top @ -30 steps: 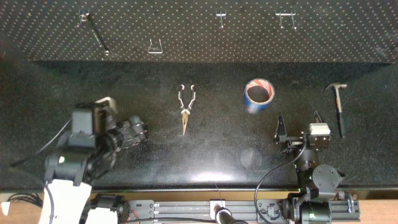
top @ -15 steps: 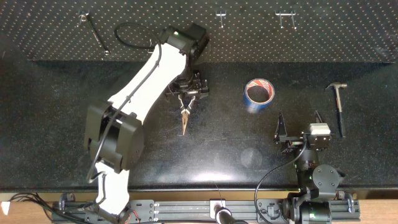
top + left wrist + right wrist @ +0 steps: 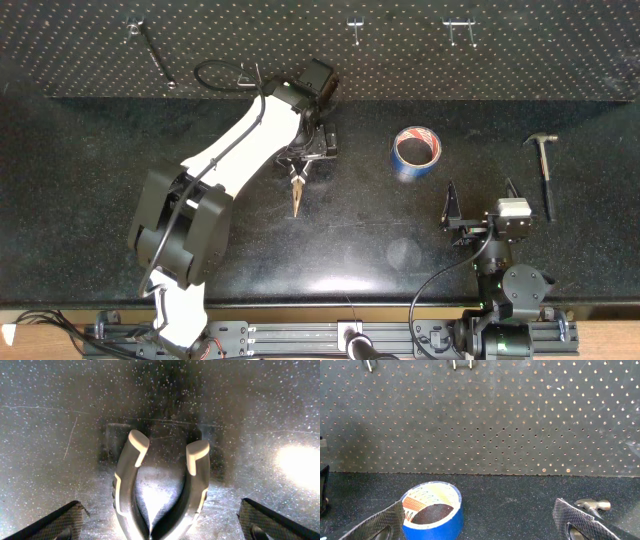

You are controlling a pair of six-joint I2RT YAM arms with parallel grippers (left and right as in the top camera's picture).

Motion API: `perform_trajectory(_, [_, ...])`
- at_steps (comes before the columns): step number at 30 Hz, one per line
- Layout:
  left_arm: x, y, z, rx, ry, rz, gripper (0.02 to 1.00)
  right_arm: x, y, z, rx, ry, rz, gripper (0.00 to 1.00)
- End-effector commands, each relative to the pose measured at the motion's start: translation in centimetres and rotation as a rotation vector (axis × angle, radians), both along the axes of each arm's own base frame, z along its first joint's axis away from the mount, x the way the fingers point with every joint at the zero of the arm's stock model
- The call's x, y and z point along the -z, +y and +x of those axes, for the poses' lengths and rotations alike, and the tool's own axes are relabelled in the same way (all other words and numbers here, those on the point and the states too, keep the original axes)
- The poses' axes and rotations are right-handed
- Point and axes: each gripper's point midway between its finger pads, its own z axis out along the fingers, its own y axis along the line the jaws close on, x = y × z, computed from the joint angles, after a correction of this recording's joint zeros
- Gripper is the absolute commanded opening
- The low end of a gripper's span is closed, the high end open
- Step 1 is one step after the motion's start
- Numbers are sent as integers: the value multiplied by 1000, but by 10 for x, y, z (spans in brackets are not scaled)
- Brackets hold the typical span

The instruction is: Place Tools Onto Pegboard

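Left wrist view looks straight down on the pliers (image 3: 135,480), their pale handles spread between the wide-open fingers of the left hand (image 3: 160,515), neither finger touching them. They lie on the tabletop (image 3: 100,200) near the middle of its edge below the pegboard (image 3: 400,50). By the near edge the right hand (image 3: 481,197) sits open and empty, with the tape roll (image 3: 416,150) and hammer (image 3: 545,165) beyond it
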Motion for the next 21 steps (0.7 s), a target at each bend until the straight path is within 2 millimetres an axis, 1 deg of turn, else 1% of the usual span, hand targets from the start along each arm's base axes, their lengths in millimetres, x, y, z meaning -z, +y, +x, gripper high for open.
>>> perform_trajectory(1, [-3,3,-8,14,5,-3,993,1,1,0,-8,-1,-3,976])
perform_trajectory(4, [-1,8,-7,1,9,-1,996,1,1,0,-8,-1,-3,976])
perform_trajectory(7, [7,6,-9,3,31,-2,993,1,1,0,-8,-1,-3,976])
perform_trajectory(9, [8,7,-9,10,35,0,993,1,1,0,-8,-1,-3,976])
perform_trajectory(12, [14,10,-15,9,55,10,993,1,1,0,-8,-1,-3,976])
perform_trajectory(15, [20,10,-16,6,72,10,993,1,1,0,-8,-1,-3,976])
perform_trajectory(17, [21,7,-10,4,50,-9,993,1,1,0,-7,-1,-3,976])
perform_trajectory(19, [21,8,-8,-1,44,-12,993,1,1,0,-8,-1,-3,976])
perform_trajectory(21, [24,13,-7,-15,55,-7,993,1,1,0,-8,-1,-3,976])
